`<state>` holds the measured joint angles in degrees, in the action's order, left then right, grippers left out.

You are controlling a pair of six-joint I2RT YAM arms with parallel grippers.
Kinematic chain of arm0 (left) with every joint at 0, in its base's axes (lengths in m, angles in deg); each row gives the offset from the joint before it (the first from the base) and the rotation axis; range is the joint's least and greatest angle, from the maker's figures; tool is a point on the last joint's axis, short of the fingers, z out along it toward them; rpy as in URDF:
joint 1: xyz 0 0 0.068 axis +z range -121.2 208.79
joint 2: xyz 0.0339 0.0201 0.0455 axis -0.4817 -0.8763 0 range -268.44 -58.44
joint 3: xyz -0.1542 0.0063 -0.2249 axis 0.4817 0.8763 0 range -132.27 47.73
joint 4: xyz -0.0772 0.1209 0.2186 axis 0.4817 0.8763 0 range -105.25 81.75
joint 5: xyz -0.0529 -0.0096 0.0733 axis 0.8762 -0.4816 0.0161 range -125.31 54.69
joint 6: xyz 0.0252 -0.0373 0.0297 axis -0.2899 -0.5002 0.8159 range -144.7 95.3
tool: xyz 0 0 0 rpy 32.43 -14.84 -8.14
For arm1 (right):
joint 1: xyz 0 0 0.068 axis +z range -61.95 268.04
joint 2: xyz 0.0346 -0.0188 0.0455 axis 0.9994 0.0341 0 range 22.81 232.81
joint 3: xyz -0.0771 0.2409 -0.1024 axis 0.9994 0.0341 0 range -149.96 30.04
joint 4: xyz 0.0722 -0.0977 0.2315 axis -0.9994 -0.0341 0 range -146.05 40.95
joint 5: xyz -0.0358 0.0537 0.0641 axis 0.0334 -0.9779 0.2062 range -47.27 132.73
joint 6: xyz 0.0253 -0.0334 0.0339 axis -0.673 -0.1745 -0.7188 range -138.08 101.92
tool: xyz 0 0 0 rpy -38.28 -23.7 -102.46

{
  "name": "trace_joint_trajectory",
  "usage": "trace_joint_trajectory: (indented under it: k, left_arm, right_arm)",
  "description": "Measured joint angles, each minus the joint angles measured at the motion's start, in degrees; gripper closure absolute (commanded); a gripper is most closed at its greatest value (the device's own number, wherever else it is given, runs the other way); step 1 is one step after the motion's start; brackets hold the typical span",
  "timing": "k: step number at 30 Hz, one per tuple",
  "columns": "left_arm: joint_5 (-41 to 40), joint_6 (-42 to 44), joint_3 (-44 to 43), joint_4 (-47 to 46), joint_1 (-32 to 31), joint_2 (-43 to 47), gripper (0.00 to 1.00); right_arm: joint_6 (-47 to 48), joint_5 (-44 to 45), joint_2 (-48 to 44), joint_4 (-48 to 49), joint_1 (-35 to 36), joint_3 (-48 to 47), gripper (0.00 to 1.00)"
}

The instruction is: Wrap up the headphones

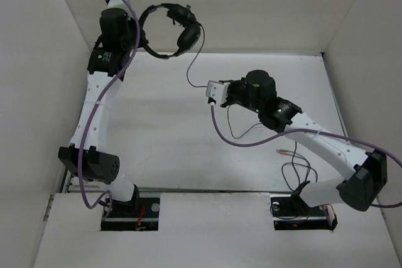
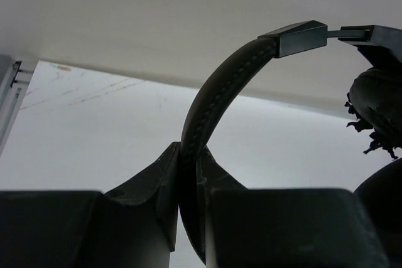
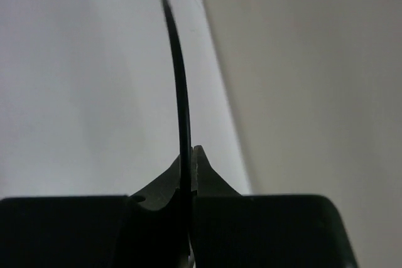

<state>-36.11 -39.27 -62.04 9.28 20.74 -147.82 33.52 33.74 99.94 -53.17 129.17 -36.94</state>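
The black headphones (image 1: 169, 29) hang in the air at the back left, in front of the rear wall. My left gripper (image 1: 141, 36) is shut on their thin headband (image 2: 217, 89), which arches up from between the fingers (image 2: 190, 155); an earcup (image 2: 377, 108) shows at the right edge. The thin dark cable (image 1: 191, 70) drops from the earcups to my right gripper (image 1: 212, 95), which is shut on it mid-table. In the right wrist view the cable (image 3: 180, 80) rises straight out of the closed gripper (image 3: 190, 155). The rest of the cable loops over the table to the reddish plug (image 1: 286, 152).
White walls enclose the table (image 1: 157, 136) on three sides, with the rear wall (image 1: 264, 4) just behind the headphones. Thick purple robot cables (image 1: 239, 142) trail along both arms. The right arm's elbow (image 1: 367, 183) sits near the front right.
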Motion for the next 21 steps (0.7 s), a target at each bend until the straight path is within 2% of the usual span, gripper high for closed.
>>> trace_joint_trajectory:
  k: [4,8,14,21]
  left_arm:
    - [-6.29,5.31,3.93,-0.87,-4.66,-2.73,1.00]
    - [-10.36,9.77,7.78,-2.14,-8.66,-4.39,1.00]
    - [-12.81,14.80,13.42,-2.86,-14.84,-4.85,1.00]
    - [-12.72,18.53,19.85,-3.82,-22.82,-4.85,1.00]
  right_arm:
    - [19.96,8.37,-0.55,-6.49,0.48,-4.85,1.00]
    - [32.63,13.33,-0.39,-8.46,-1.18,-9.49,1.00]
    - [42.16,14.60,-0.33,-1.92,-1.73,-15.39,1.00]
    - [45.66,12.37,0.61,5.05,-4.76,-16.65,1.00]
